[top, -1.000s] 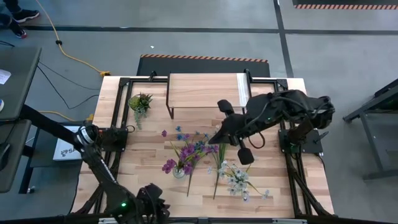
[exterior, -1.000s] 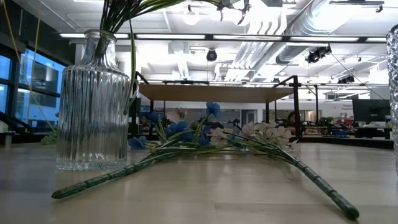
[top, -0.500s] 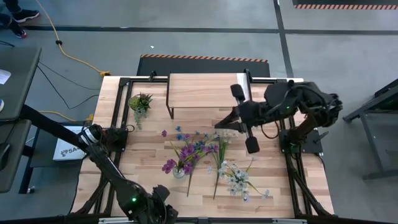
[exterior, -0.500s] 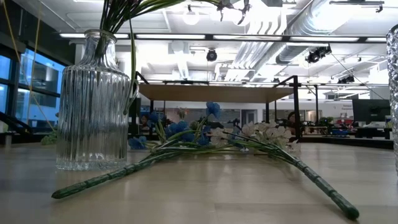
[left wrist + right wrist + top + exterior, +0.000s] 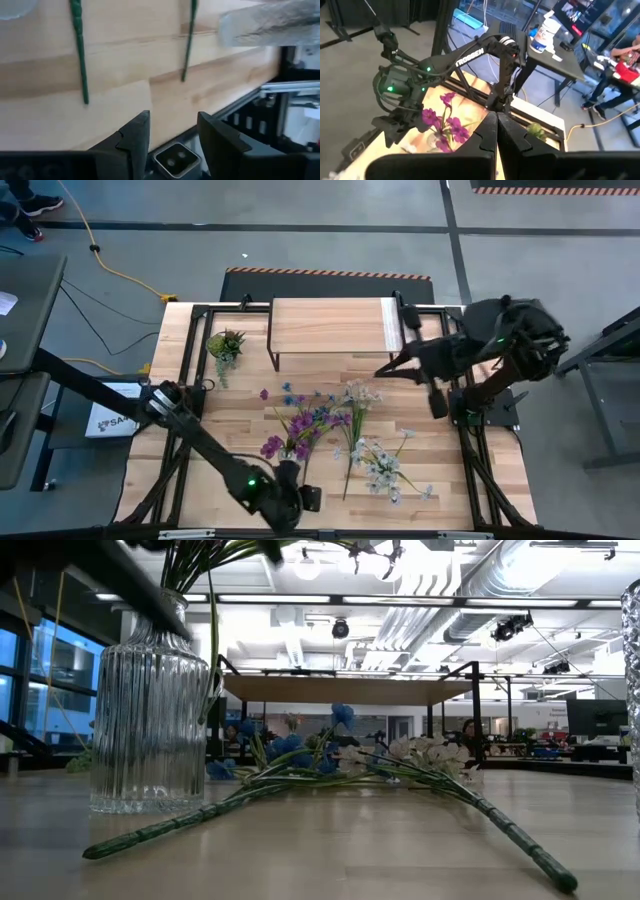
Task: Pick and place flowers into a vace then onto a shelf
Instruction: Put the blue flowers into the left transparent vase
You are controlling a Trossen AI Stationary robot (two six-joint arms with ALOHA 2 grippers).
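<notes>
Room: concrete workshop floor with taped lines around the bench; beyond the bench the right wrist view shows desks and, at its edge, part of a seated person
Table [image 5: 440, 480]: pale plank top in a black frame, carrying everything the job needs, laid out between the two arms so either can reach
Shelf [image 5: 328, 326]: low wood-topped riser on thin black legs at the far edge of the table; nothing stands on it, so the last step looks undone
Left arm: stretched along the near edge of the table; left gripper [image 5: 171, 131] low over bare planks near the vase, fingers partly apart with nothing between them; likely lining up for a stem or for the vase
Right arm: raised and folded back over the right side, clear of the flowers; right gripper [image 5: 496, 131] pinched fully closed and empty, still drawing back
Vase [image 5: 148, 705]: ribbed clear glass, upright near the front of the table, already holding the purple flowers [image 5: 285, 435]; their stems rise out of its neck
Loose flowers: blue spray [image 5: 313, 408] and white spray [image 5: 380, 465] lie flat on the planks just beside the vase, stems pointing toward the near edge, easy to pinch from that side
Potted plant [image 5: 225, 344]: small spiky green one, beside the shelf's left end, not part of the job
</notes>
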